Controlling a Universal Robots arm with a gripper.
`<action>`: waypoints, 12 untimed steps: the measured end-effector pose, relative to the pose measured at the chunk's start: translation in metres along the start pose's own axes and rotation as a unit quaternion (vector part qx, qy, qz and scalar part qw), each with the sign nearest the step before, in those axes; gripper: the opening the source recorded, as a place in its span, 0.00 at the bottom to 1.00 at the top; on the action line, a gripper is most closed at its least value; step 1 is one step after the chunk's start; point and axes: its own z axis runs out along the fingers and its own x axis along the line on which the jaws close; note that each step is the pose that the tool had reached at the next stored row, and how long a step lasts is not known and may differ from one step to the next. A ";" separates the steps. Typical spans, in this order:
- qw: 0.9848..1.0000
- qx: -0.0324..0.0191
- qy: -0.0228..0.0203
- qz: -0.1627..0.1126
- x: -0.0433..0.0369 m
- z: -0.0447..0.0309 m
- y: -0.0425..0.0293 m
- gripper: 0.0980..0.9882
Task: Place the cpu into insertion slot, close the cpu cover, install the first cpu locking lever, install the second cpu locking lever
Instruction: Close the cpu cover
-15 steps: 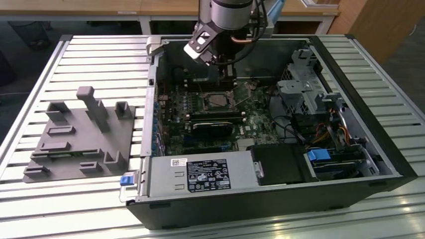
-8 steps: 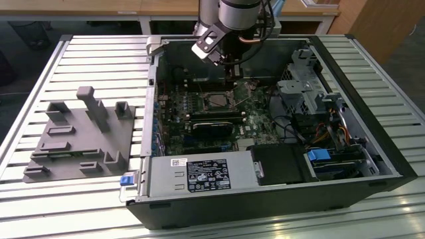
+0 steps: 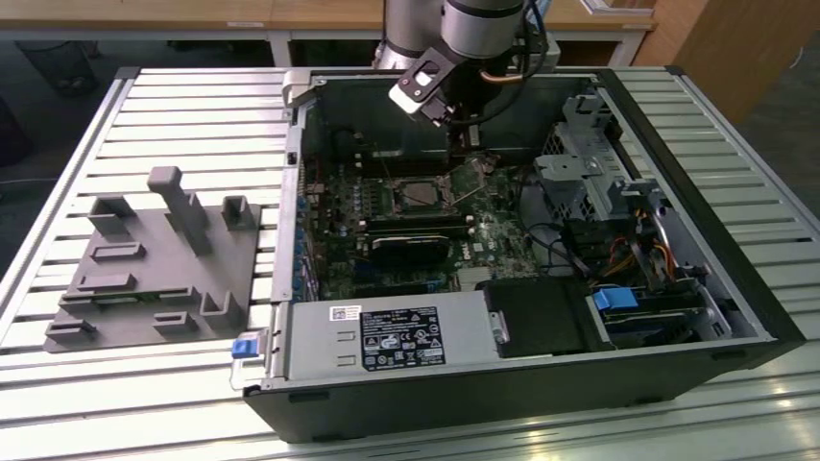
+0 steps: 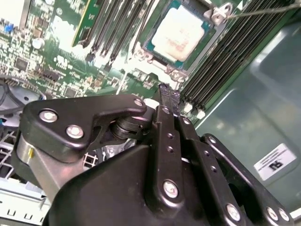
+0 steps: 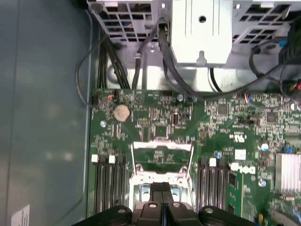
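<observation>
Masking insertion slot point(image 5: 142, 192) partly, pincer point(image 5: 162, 187) fingers pressed together.

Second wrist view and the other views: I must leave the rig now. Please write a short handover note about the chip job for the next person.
gripper: shut, nothing between its fingers, low over the board next to the slot.
chip: lies in the slot, silver top up.
cover: appears open, standing tilted up in the first wrist view.
lever: one thin rod sticks out free beside the slot; I cannot make out the other.
Done: chip placed. Left: close the cover, lock both levers.
</observation>
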 end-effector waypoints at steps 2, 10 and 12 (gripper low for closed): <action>1.000 0.000 0.000 -0.003 -0.0001 0.0009 0.0019 0.03; 1.000 0.001 0.000 -0.015 -0.0005 0.0036 0.0155 0.03; 1.000 0.001 0.000 -0.015 -0.0003 0.0039 0.0208 0.03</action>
